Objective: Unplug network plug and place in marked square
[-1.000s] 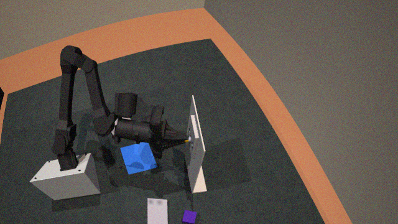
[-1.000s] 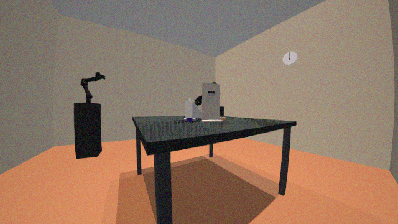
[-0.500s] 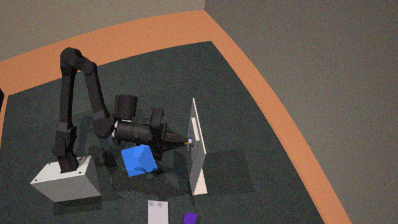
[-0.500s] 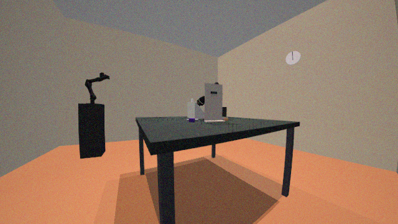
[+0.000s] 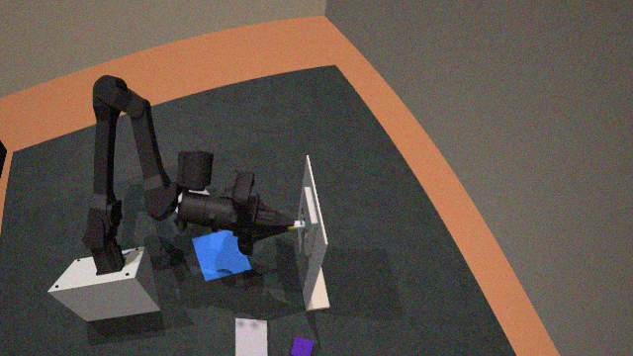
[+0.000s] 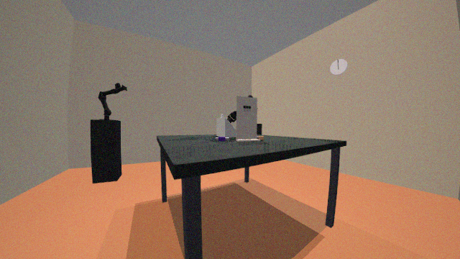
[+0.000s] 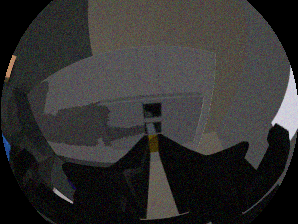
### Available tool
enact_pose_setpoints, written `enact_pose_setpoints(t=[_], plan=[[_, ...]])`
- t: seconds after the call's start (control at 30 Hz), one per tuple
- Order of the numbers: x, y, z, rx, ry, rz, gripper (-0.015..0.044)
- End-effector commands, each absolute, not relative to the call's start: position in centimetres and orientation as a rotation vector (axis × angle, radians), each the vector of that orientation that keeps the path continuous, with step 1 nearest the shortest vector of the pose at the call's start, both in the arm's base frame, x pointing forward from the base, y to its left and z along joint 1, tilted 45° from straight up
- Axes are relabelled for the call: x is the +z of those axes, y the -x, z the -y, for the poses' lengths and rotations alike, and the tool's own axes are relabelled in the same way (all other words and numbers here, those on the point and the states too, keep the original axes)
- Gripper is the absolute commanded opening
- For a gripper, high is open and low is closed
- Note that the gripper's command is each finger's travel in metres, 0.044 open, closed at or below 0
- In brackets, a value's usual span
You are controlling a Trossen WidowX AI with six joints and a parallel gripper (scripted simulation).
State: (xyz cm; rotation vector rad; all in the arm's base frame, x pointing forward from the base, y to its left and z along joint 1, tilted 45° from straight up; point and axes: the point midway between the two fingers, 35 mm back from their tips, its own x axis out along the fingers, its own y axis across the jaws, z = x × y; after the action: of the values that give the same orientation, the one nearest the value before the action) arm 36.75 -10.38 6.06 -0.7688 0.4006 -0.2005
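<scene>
The plug [image 5: 299, 225] [image 7: 151, 129] is small and pale, with a yellow part at its rear between my fingertips. My gripper [image 5: 290, 228] [image 7: 152, 139] is shut on the plug, level with the panel's socket area. The upright grey panel [image 5: 315, 267] [image 7: 130, 67] [image 6: 246, 124] has dark openings; the upper one [image 7: 152, 110] is empty, and the plug's front end is at the lower one. Whether its tip is still inside cannot be told. The tab cannot be made out. The blue square [image 5: 218, 252] lies on the table beneath my hand, partly hidden by it.
A white rectangular piece [image 5: 251, 338] and a purple block [image 5: 303, 346] [image 6: 221, 139] are on the table toward the bottom of the top view. The panel's foot [image 5: 319, 297] reaches along the table. My arm's white base [image 5: 114, 297] stands left of the blue square.
</scene>
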Motion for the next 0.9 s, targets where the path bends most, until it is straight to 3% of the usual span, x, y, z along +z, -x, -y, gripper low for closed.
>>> enact_pose_setpoints(t=[0.0, 0.87], plan=[[6.0, -36.2, 10.2, -0.198, 0.767, -0.401, 0.0000], [6.4, -34.9, 9.8, -0.198, 0.767, -0.402, 0.0000]])
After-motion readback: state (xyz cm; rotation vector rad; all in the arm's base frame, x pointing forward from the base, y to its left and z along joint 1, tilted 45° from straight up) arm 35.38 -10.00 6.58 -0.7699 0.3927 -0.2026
